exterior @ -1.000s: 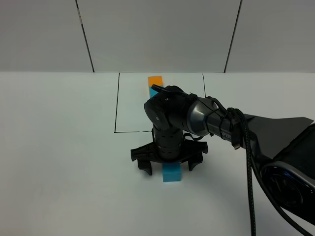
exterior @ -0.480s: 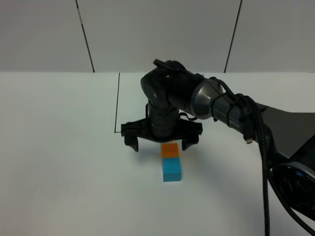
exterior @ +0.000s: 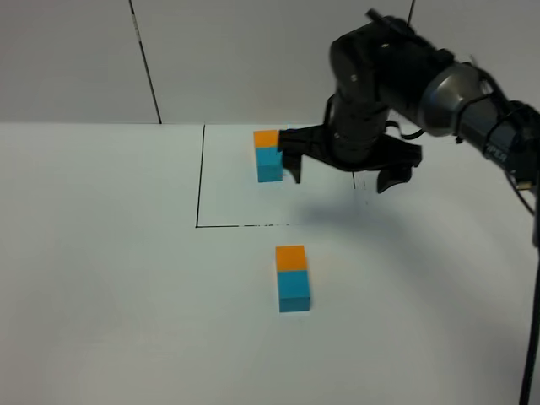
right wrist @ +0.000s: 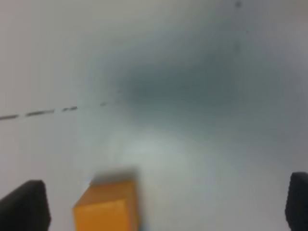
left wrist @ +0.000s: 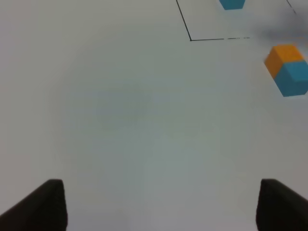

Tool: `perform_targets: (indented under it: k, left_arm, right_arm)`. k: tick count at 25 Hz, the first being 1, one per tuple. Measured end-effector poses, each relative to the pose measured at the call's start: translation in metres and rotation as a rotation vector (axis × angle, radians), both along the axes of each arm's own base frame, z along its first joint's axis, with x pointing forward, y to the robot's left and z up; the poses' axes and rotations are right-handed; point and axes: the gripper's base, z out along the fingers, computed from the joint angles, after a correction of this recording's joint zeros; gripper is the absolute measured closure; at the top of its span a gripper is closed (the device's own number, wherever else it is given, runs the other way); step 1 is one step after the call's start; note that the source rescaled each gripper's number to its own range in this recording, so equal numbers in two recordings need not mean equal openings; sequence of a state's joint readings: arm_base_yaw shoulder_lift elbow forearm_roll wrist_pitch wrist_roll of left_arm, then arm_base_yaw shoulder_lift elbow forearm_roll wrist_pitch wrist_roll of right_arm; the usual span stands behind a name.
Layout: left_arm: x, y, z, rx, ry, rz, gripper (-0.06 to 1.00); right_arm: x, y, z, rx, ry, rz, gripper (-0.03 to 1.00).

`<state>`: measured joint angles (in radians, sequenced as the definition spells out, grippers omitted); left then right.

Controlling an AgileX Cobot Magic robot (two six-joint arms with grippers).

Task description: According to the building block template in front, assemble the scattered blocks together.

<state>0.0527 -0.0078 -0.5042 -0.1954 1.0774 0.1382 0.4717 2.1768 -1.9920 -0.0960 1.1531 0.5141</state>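
This looks like a robotics lab test cell: a bare white counter (exterior: 101, 278) with a thin black drawn rectangle outline (exterior: 200, 181), plain white wall panels (exterior: 270, 59) behind, and a black cabled robot arm (exterior: 439, 84).

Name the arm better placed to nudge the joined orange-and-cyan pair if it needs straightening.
Right, probably. The right hand hangs open just beyond the joined pair, whose orange block shows at the bottom edge of its wrist view. The left hand, also open, sits farther off.
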Motion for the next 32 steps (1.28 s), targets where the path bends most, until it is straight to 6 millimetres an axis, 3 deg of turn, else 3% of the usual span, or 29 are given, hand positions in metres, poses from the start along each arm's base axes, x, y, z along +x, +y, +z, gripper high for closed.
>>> perform_targets:
  k: [4, 8, 11, 13, 18, 22, 28, 32]
  left_arm:
    - [0.000, 0.000, 0.000, 0.000, 0.000, 0.000, 0.26]
    - [0.000, 0.000, 0.000, 0.000, 0.000, 0.000, 0.26]
    - [0.000, 0.000, 0.000, 0.000, 0.000, 0.000, 0.26]
    - [0.000, 0.000, 0.000, 0.000, 0.000, 0.000, 0.26]
    - [0.000, 0.000, 0.000, -0.001, 0.000, 0.000, 0.26]
    - [0.000, 0.000, 0.000, -0.001, 0.000, 0.000, 0.26]
    - [0.000, 0.000, 0.000, 0.000, 0.000, 0.000, 0.26]
    - [0.000, 0.000, 0.000, -0.001, 0.000, 0.001, 0.26]
  right_arm:
    - [0.017, -0.068, 0.021, 0.004, -0.036, -0.137, 0.02]
    - [0.015, -0.145, 0.024, -0.026, -0.010, -0.290, 0.06]
    - [-0.008, -0.191, 0.030, -0.073, 0.005, -0.376, 0.13]
    - [-0.032, -0.210, 0.036, -0.099, -0.012, -0.403, 0.17]
    - [-0.112, -0.226, 0.067, -0.102, -0.167, -0.393, 0.20]
    - [-0.182, -0.223, 0.068, -0.074, -0.220, -0.372, 0.20]
    - [-0.261, -0.219, 0.045, -0.023, -0.276, -0.368, 0.20]
    - [-0.301, -0.216, 0.038, 0.026, -0.332, -0.377, 0.20]
